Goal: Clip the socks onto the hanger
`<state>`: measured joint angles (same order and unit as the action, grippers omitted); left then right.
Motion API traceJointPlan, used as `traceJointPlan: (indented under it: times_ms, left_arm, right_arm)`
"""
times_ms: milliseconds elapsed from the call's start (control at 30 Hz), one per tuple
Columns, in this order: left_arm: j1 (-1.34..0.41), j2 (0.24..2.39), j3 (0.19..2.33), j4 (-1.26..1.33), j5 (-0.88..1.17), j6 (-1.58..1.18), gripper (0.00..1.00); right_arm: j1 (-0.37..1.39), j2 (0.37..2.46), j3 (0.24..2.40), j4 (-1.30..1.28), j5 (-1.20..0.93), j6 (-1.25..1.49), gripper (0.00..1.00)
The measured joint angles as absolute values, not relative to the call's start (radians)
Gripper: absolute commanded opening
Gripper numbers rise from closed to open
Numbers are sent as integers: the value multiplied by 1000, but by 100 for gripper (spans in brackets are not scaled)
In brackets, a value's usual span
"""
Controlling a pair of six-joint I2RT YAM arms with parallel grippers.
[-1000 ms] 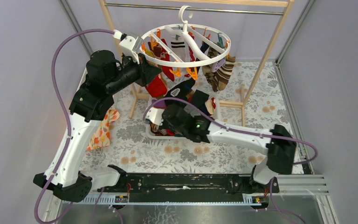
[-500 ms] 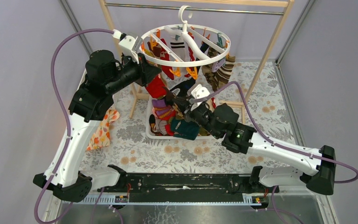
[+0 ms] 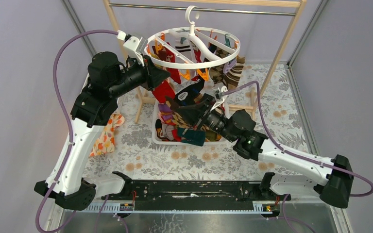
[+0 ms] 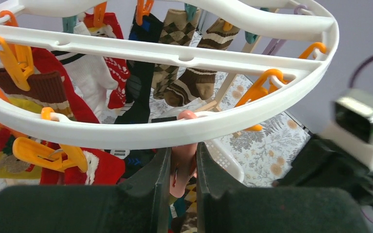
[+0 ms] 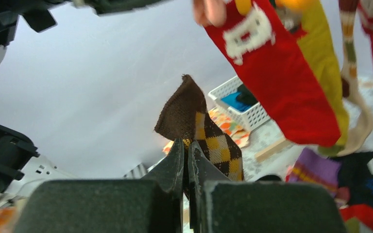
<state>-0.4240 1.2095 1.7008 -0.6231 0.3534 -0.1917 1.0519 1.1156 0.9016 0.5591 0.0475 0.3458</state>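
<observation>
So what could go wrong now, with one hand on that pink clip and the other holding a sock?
The right hand pinches just a fold of the brown argyle sock, so it might slip out on the way up. The left hand squeezes a pink clip on the hanger, which hangs from a hook; a push could swing it away. The clipped socks crowd that spot and may snag.
</observation>
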Motion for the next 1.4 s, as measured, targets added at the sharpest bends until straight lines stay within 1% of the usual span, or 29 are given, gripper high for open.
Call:
traceJointPlan:
  times_ms: [167,300,400,567,767,933,1167,1400]
  left_arm:
    - [-422,1211,1703,-621,390,-228,0]
    - [-418,1219,1703,-620,416,-249,0]
    - [-411,1225,1703,-618,434,-262,0]
    - [-406,1237,1703,-612,465,-291,0]
    - [-405,1241,1697,-597,473,-316,0]
    - [-405,1234,1665,-570,471,-349,0]
    - [-405,1227,1616,-546,442,-394,0]
    - [-404,1224,1615,-537,428,-409,0]
  right_arm:
    - [934,1162,780,727,-112,599,0]
    - [806,1234,744,904,-256,823,0]
    - [737,1283,733,1055,-324,955,0]
    - [713,1343,726,1236,-369,1072,0]
    - [713,1385,730,1296,-383,1104,0]
    - [734,1375,730,1262,-309,1048,0]
    - [920,1294,765,1053,-17,802,0]
    - [999,1289,788,967,204,641,0]
